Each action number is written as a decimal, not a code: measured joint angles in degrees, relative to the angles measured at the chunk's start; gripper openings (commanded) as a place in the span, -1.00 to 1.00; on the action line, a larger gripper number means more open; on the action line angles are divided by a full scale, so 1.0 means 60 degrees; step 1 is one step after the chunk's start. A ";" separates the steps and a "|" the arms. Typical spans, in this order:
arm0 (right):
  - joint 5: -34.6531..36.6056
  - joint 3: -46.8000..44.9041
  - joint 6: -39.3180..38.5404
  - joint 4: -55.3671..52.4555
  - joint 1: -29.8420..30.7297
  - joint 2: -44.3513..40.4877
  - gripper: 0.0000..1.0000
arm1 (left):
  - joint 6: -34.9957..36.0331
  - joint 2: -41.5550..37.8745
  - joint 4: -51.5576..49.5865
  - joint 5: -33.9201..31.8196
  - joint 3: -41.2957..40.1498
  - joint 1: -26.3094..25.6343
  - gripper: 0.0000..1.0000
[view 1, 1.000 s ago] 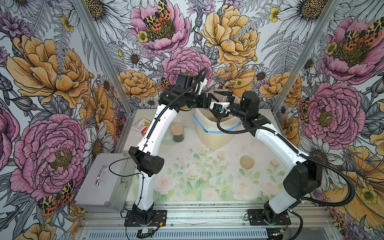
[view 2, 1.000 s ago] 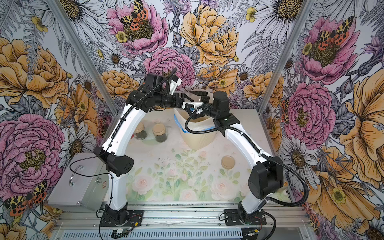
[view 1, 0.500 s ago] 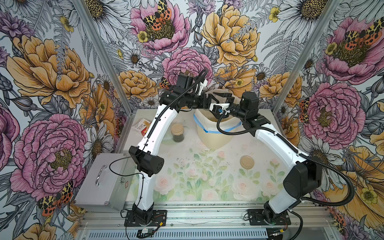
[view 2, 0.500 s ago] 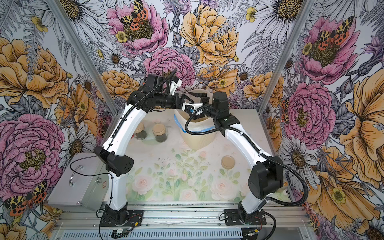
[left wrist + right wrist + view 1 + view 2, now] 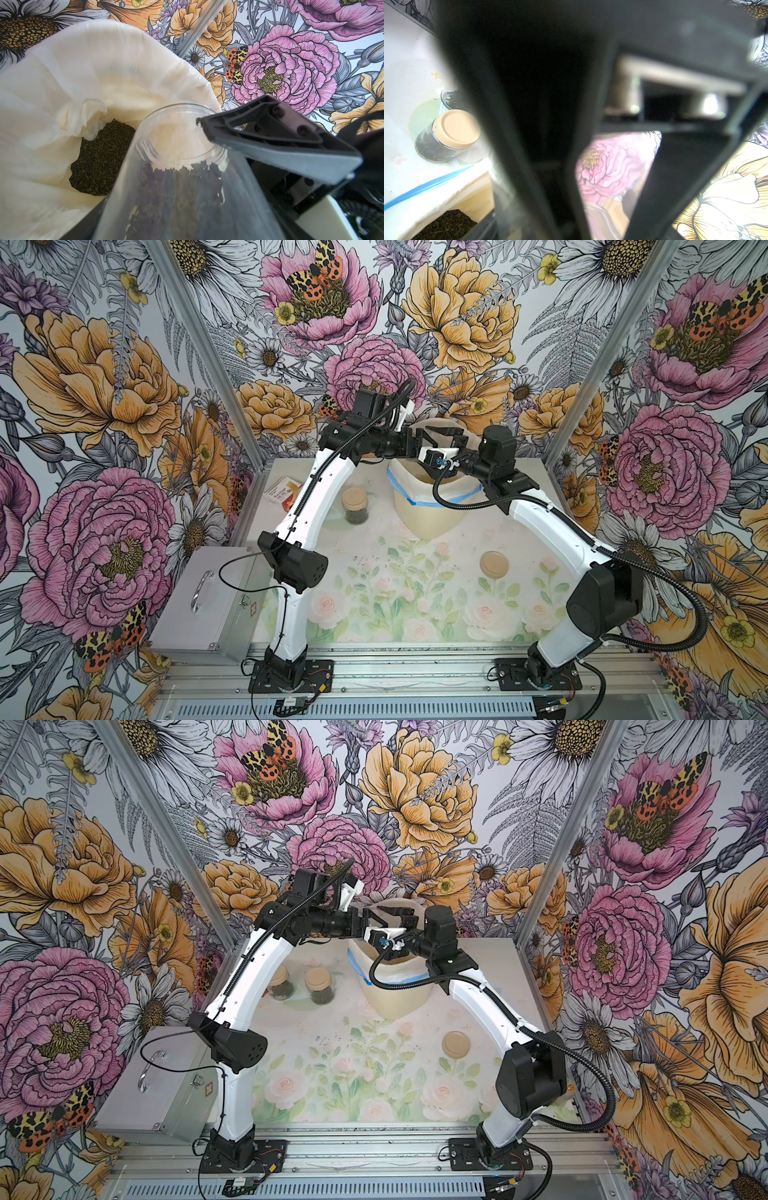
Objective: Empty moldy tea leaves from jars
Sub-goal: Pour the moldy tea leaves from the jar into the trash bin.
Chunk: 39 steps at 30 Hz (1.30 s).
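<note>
Nearly level, jar [image 5: 180, 182] mouth toward bin [image 5: 424, 516]

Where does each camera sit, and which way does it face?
Both top views: high before the table, looking down toward the back wall; left arm and right arm show whole, meeting over the bin.
Left wrist: above the bin, looking along a tipped open jar into the bag; one dark finger shows.
Right wrist: beside the bin's rim; blurred dark fingers block most.
Shared: both wrist views show the tea heap; right wrist and top views, a lidded jar.
</note>
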 measured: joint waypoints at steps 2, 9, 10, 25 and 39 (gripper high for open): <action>-0.0022 -0.0004 0.0047 0.0040 -0.0015 -0.0004 0.28 | -0.0004 0.0004 0.0018 0.0007 0.0015 0.0000 0.78; -0.0168 -0.0262 0.0481 0.0291 -0.0233 -0.0084 0.26 | -0.0113 0.0047 0.0029 0.0095 0.0372 0.0055 0.97; -0.0171 -0.0291 0.0550 0.0317 -0.0291 -0.0084 0.26 | -0.0157 0.0047 0.0025 0.0102 0.0477 0.0062 0.98; -0.0229 -0.0630 0.2004 0.1100 -0.0619 -0.0084 0.25 | -0.0331 0.0047 0.0160 0.0273 0.0834 0.0066 0.97; -0.0368 -0.0973 0.4084 0.2601 -0.0732 -0.0084 0.26 | -0.0699 0.0583 0.0597 0.0390 0.1723 0.0127 0.98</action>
